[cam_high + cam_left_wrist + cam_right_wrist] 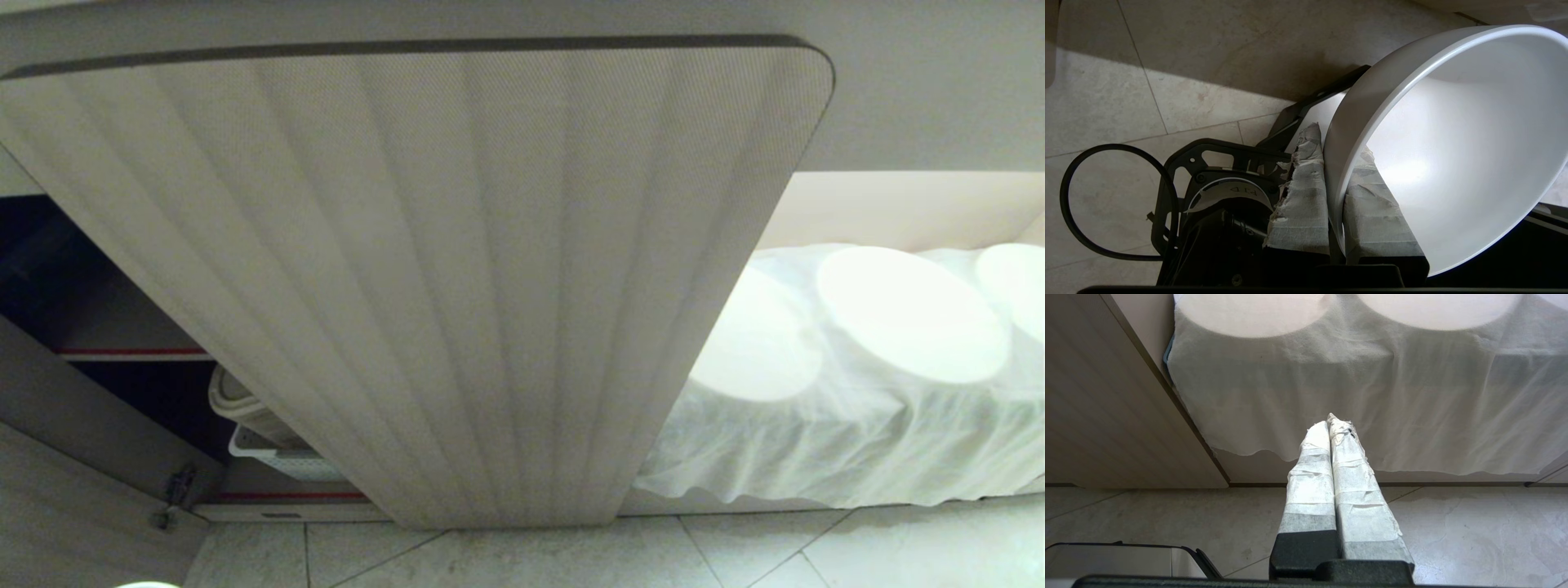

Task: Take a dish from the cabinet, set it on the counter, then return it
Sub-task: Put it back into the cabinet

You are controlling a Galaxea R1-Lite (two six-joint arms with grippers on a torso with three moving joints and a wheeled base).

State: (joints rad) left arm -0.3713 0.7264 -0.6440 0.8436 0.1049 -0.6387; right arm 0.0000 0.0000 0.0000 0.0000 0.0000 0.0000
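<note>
The dish [1453, 155], a deep glossy white bowl, hangs tilted over the tiled floor in the left wrist view. My left gripper [1337, 141] is shut on its rim, one taped finger [1302, 196] outside the wall and the other inside. The cabinet shows in the head view with its ribbed door [457, 286] swung open across the middle; dark shelves edged in red [131, 353] lie to its left. The counter's top is out of view. My right gripper [1331, 422] is shut on nothing, low above the floor. Neither gripper shows in the head view.
A white cloth [816, 441] with bright round patches hangs to the right of the door, in front of my right gripper. A white basket [277, 457] sits on the lower shelf. A black frame [1208, 163] and a cable loop [1069, 212] lie under the left gripper.
</note>
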